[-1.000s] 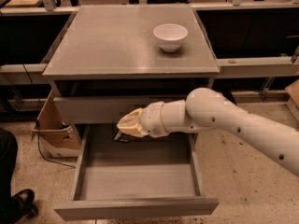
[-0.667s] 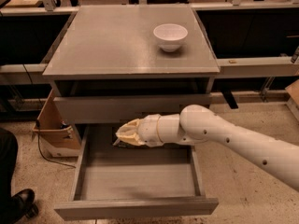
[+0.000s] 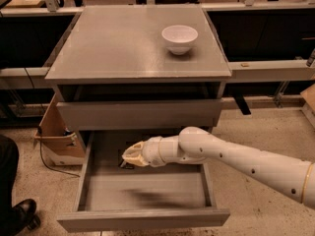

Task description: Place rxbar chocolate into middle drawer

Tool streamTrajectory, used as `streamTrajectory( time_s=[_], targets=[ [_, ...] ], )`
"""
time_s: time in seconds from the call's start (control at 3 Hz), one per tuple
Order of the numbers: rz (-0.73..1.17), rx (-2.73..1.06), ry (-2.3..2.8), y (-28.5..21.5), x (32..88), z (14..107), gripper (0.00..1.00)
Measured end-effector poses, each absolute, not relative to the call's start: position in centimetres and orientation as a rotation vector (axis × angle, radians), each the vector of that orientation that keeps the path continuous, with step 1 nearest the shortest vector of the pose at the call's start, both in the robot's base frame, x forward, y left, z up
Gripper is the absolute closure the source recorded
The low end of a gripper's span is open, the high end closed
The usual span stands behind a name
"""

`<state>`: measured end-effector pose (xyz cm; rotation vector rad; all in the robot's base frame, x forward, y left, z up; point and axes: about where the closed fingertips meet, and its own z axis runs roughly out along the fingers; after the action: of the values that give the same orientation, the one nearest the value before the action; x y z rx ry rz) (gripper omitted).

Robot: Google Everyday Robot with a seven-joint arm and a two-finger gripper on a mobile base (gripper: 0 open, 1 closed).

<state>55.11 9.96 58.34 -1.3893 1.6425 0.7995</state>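
Observation:
My gripper [image 3: 131,156] reaches in from the right on a white arm. It is inside the open middle drawer [image 3: 147,219], near its back left, just above the grey floor. It is shut on the rxbar chocolate [image 3: 126,164], of which only a small dark end shows under the pale fingers. The drawer is pulled out wide below the shut upper drawer front [image 3: 140,114]. The arm's shadow lies on the drawer floor.
A white bowl [image 3: 179,37] stands on the cabinet top [image 3: 123,48] at the back right. A cardboard box [image 3: 56,136] with a cable sits on the floor left of the cabinet. A person's dark shoe [image 3: 19,213] is at the bottom left.
My gripper has moved down from the level of the upper drawer front into the open middle drawer, carrying the dark bar. The drawer and bowl have not moved.

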Motion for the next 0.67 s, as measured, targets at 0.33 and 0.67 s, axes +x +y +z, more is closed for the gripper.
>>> streamTrajectory(
  time_s=[0.33,0.67],
  targets=[
    [0.808,-1.427,1.713,10.5,55.4,52.6,1.0],
    [0.802,-1.439,1.759,11.1,55.7,49.2,1.0]
  ],
)
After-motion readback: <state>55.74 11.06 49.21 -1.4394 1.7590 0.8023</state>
